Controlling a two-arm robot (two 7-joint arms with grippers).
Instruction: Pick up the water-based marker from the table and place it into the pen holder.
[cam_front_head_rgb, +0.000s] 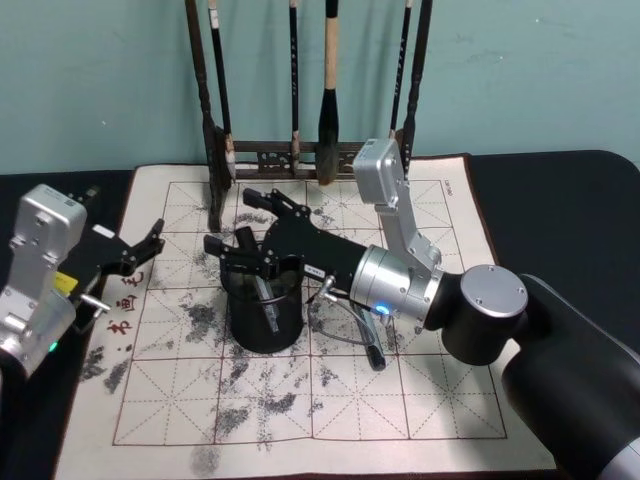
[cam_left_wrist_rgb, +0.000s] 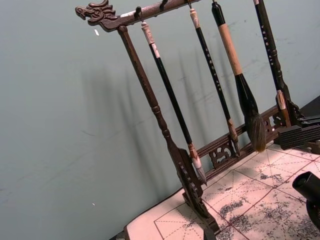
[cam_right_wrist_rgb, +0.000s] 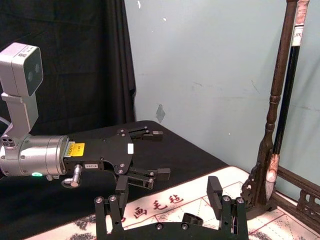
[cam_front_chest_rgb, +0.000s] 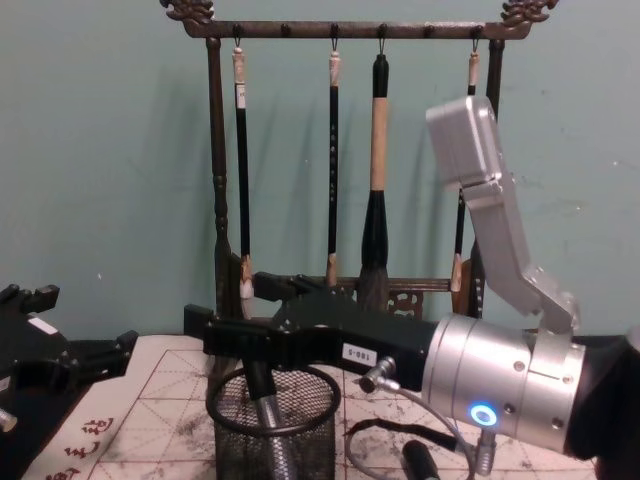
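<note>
Head view: right gripper (cam_front_head_rgb: 233, 222) sits over the black wire-mesh cylindrical pen holder (cam_front_head_rgb: 262, 330), with the grey water-based marker (cam_front_head_rgb: 270, 298) leaning inside it. Left gripper (cam_front_head_rgb: 140, 250) is spread wide and empty at the left edge of the ink-stained gridded paper mat (cam_front_head_rgb: 400, 400).
Right wrist view: we see the right jaws wide apart, gripping nothing.
Chest view: the marker stands in the holder.

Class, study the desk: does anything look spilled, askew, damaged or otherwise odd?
Dark ink smudges blotch the gridded mat around the pen holder. The marker inside leans rather than stands upright, under the open right gripper. Brushes hang straight on the rack; left gripper sits open at left.
</note>
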